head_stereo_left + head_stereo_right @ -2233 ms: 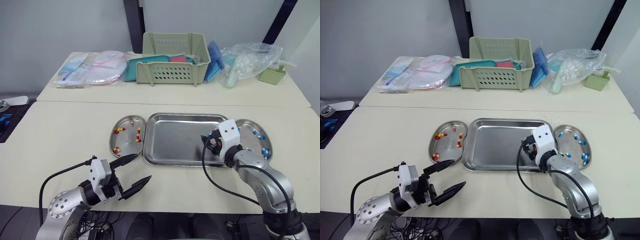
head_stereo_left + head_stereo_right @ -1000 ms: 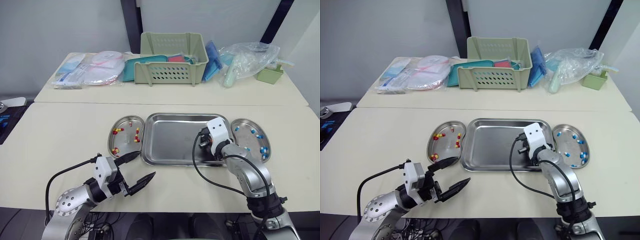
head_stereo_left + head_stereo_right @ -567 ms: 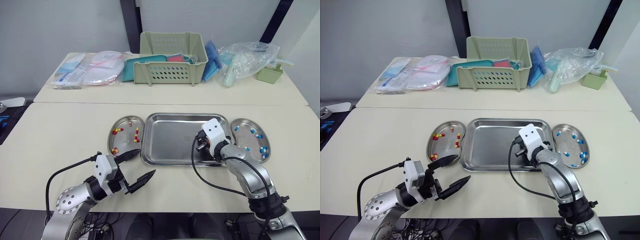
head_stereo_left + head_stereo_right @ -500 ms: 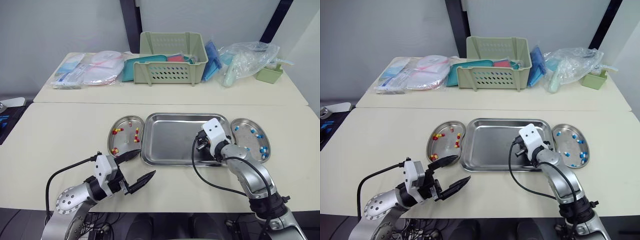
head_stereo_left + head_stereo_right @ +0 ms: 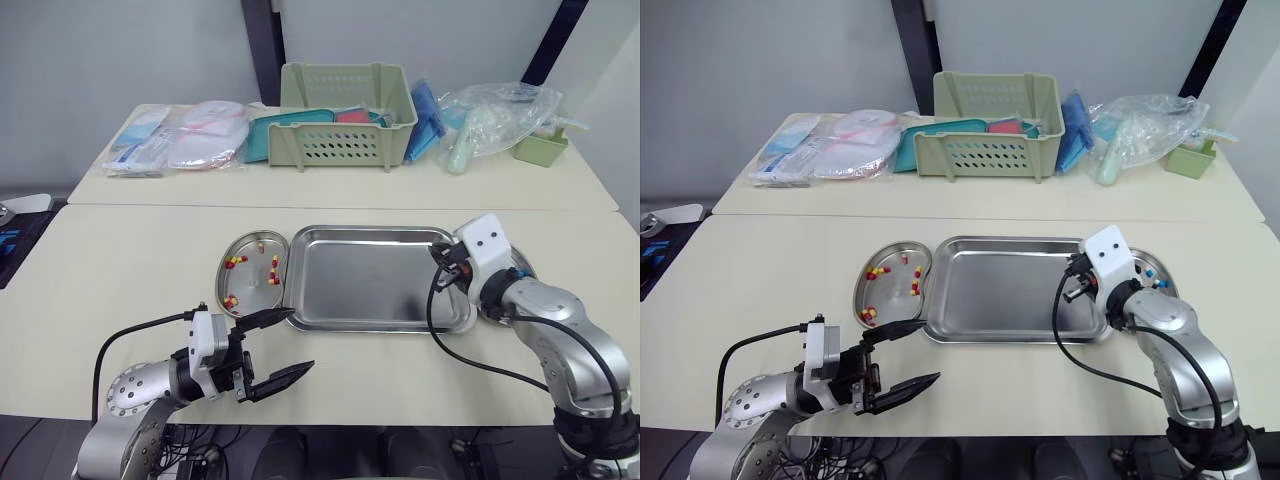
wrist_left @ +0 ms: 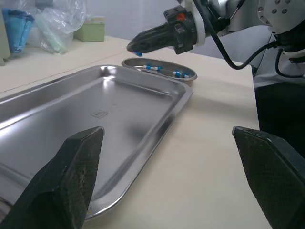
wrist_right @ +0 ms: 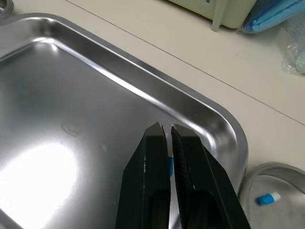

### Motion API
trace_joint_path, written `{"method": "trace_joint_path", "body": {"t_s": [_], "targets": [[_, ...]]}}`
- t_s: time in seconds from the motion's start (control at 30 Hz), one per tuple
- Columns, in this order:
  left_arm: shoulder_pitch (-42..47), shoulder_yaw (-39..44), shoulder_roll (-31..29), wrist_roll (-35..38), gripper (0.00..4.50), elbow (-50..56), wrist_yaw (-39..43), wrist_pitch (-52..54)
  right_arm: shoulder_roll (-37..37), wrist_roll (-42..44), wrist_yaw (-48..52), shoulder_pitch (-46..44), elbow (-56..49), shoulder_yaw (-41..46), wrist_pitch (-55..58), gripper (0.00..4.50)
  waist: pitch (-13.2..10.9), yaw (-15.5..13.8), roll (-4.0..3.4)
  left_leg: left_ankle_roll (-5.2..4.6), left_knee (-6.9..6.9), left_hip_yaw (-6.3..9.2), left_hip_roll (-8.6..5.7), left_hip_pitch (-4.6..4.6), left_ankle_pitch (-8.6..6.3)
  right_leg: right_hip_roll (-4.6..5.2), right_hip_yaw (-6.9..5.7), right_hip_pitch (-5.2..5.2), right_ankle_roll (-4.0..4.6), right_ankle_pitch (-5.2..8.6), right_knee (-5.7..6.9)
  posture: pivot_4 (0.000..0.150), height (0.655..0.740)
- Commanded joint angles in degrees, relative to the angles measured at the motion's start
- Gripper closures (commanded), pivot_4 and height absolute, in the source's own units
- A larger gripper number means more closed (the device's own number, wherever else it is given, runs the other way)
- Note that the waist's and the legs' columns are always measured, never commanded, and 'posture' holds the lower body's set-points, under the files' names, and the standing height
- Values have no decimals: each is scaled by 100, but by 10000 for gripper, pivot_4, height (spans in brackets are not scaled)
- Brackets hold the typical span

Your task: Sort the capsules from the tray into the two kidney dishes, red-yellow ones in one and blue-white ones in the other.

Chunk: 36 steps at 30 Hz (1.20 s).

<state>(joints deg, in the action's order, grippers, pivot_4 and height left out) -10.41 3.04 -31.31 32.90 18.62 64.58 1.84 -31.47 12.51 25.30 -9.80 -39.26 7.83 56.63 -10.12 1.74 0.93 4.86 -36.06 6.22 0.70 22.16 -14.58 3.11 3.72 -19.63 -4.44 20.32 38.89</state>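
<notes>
Right gripper (image 7: 166,128) has its two black fingers drawn almost together on a blue-white capsule (image 7: 169,164); a sliver of blue shows in the narrow slot between them. It hangs over the right-hand end of the steel tray (image 5: 360,231), close to the corner nearest the right kidney dish (image 7: 286,179), where other blue-white capsules (image 6: 155,67) lie. The tray floor looks bare, so this is probably the last one to move.

A capsule like this should be nearly weightless, with a smooth, slick, rounded shell. It would likely squirt out of a loose or off-centre pinch, and a hard squeeze could dent or split it. The safest hold is across its middle, with light, even pressure, and the release should come low over the dish so it does not bounce out.

The left gripper (image 5: 301,339) is spread wide and empty, low over the table by the tray's front-left corner. The left kidney dish (image 5: 245,290) holds the red-yellow capsules (image 5: 237,261).
</notes>
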Motion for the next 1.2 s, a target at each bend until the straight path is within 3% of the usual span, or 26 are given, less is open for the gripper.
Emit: {"method": "trace_joint_path", "body": {"t_s": [0.03, 0.27, 0.63, 0.9, 1.13, 1.2], "targets": [[108, -52, 65, 60, 0, -79, 135, -149, -341, 113, 229, 345, -450, 726, -62, 44731, -1, 2, -2, 0, 0, 0, 0, 0, 0, 0, 0, 0, 0, 0, 0, 1500, 7400], [311, -144, 146, 6, 0, -237, 223, -193, -816, 37, 411, 1033, -110, 1463, -469, 44731, -5, 29, 0, 0, -1, 0, 0, -5, 0, -1, 0, 2, 0, 0, 4, 1500, 7400], [329, -251, 198, -36, 0, -7, 47, -122, -693, 86, 125, 959, 272, 1512, -347, 44731, -6, 13, 1, 0, -1, -2, 1, -7, 0, -1, 2, 5, 0, 0, 4, 1500, 7400], [275, -304, 181, -32, 0, 80, -47, -126, -669, 175, 13, 927, 319, 1653, -382, 24213, -6, 13, 1, 0, -1, -2, 1, -6, 0, -1, 2, 5, 0, 0, 3, 1500, 7400], [304, -189, 219, -65, 0, 63, -263, -129, -786, 164, 114, 991, 371, 1713, -783, 2512, -6, 13, 1, 0, -1, -2, 1, -6, 0, -1, 2, 5, 0, 0, 3, 1500, 7400], [286, -120, 215, -56, 0, 138, -438, -73, -818, 144, 199, 1072, 431, 1732, -1076, 241, -6, 12, 1, 0, -1, -3, 1, -6, 0, -1, 2, 5, 0, 0, 3, 1500, 7400]]}}
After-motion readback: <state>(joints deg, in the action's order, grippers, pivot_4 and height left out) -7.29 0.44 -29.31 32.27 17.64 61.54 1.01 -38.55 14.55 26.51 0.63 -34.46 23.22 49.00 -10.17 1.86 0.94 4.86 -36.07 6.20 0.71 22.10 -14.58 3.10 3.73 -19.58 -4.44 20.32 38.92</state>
